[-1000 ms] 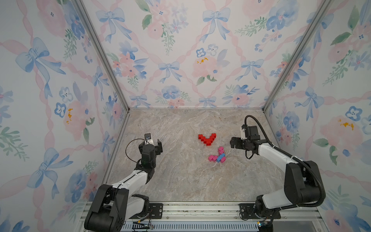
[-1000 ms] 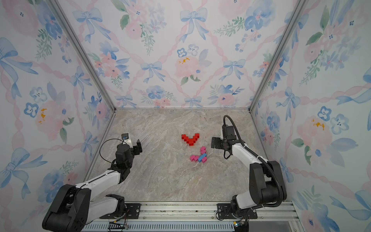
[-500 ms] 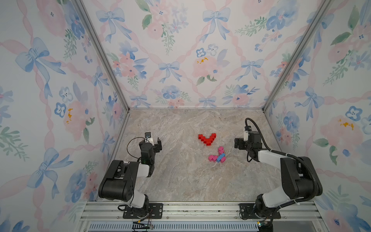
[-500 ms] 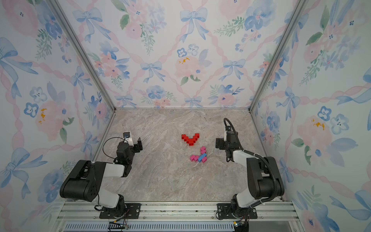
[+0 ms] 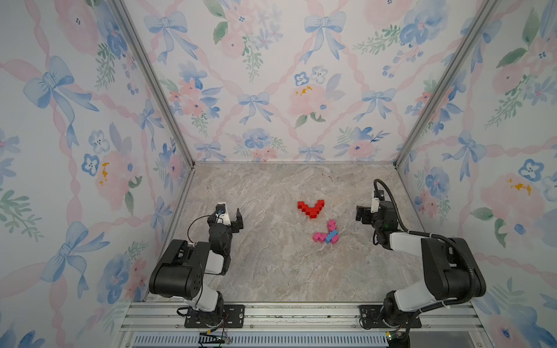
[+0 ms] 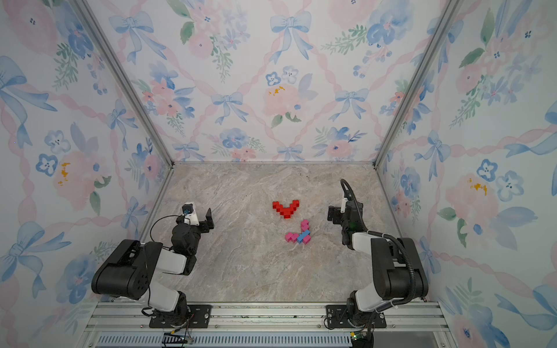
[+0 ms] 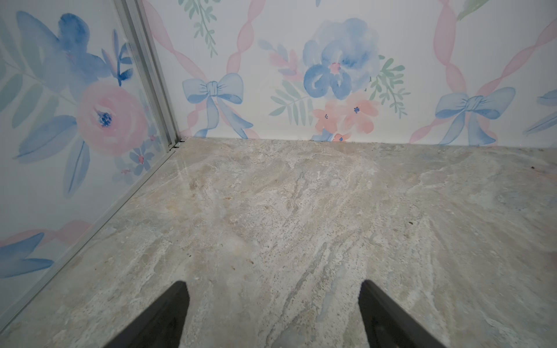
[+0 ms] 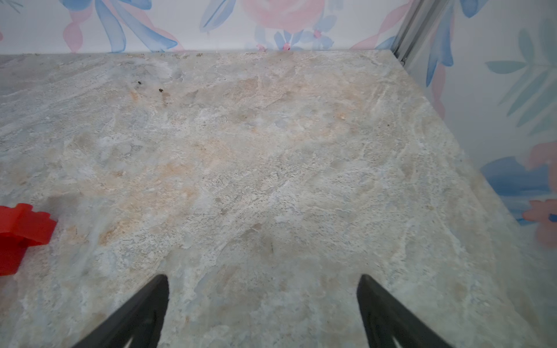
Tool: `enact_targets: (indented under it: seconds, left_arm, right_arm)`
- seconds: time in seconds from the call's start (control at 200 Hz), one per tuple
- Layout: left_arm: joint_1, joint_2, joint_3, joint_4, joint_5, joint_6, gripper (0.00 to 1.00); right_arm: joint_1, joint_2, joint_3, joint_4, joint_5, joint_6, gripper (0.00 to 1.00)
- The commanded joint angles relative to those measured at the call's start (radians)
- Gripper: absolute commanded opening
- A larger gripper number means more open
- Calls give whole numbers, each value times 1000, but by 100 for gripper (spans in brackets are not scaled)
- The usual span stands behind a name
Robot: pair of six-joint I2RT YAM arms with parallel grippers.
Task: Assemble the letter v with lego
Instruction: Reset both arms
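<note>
The red lego (image 5: 311, 208) (image 6: 286, 208) lies on the marbled bench (image 5: 271, 265) as a stepped V. Its two arms spread toward the back wall and its tip points toward the robot's base. It sits a little to the right of the bench's middle, and neither arm touches it.

Just nearer the base, close to the V but apart from it, is a loose cluster of pink lego (image 5: 319, 236) (image 6: 291, 236). A longer blue brick (image 5: 331, 235) (image 6: 303, 236) lies slantwise among the pink ones and touches them. One pink piece stands at the end of the cluster nearest the V.

The left gripper (image 5: 232, 215) (image 6: 202, 218) is near the left wall, well apart from all the bricks. In the left wrist view its jaws stand wide (image 7: 272, 284), with only bare bench between them, and they face the back corner.

The right gripper (image 5: 363, 214) (image 6: 333, 215) is on the right side, near the V and about level with it, with a gap between. Its jaws are spread wide as well (image 8: 262, 277) and hold nothing. An edge of the red lego (image 8: 24, 229) shows at the side of the right wrist view, clear of the fingertips.

Both arms are folded back toward their mounts on the aluminium rail (image 5: 301, 313) at the front. The enclosure walls carry wallpaper (image 5: 271, 90) of blue bows, pink ribbons and flowers; any lettering on the arms or bricks is too small to read
</note>
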Motion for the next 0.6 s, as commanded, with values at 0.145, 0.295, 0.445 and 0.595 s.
enact_targets:
  seconds: [0.145, 0.295, 0.445, 0.595]
  left_arm:
    - [5, 3, -4, 45, 11, 9, 94]
    - [5, 3, -5, 45, 9, 8, 96]
    - [6, 4, -4, 47, 9, 8, 97]
    - [5, 6, -5, 46, 7, 7, 98]
  right_arm:
    - [11, 28, -145, 356, -7, 0, 97]
    - [12, 13, -141, 320, -6, -4, 97]
    - [15, 12, -141, 317, -8, -11, 97]
    - [17, 12, -141, 317, -6, -11, 97]
